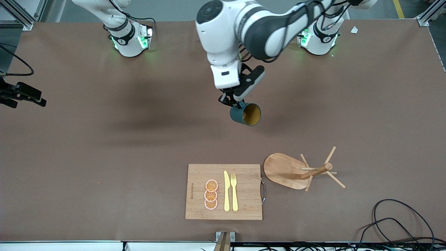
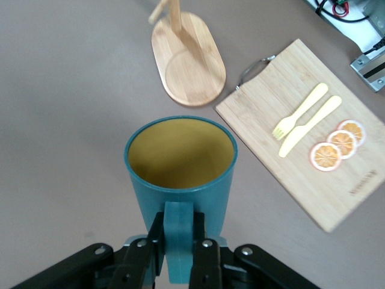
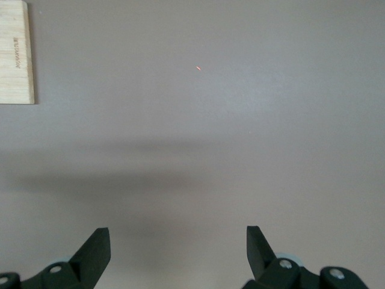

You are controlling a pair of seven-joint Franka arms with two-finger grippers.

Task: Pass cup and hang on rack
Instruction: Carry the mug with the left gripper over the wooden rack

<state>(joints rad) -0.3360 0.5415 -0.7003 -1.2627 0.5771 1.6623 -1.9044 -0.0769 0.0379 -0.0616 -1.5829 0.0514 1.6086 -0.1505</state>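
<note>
The cup (image 1: 245,114) is dark teal with a mustard-yellow inside. It hangs tilted in the air over the middle of the table, its mouth turned toward the front camera. My left gripper (image 1: 231,101) is shut on the cup's small side handle (image 2: 178,241), with a finger on each side of it. The rack (image 1: 285,170), a light wooden mug tree on an oval base, stands nearer the front camera than the spot under the cup (image 2: 180,162); its base (image 2: 187,57) is bare. My right gripper (image 3: 177,238) hangs open over bare table, holding nothing.
A bamboo cutting board (image 1: 247,205) lies beside the rack, toward the right arm's end, carrying three orange slices (image 1: 211,194), a yellow knife (image 1: 227,191) and a fork (image 1: 234,191). Its corner (image 3: 13,54) shows in the right wrist view. Black cables (image 1: 400,223) lie near the front edge at the left arm's end.
</note>
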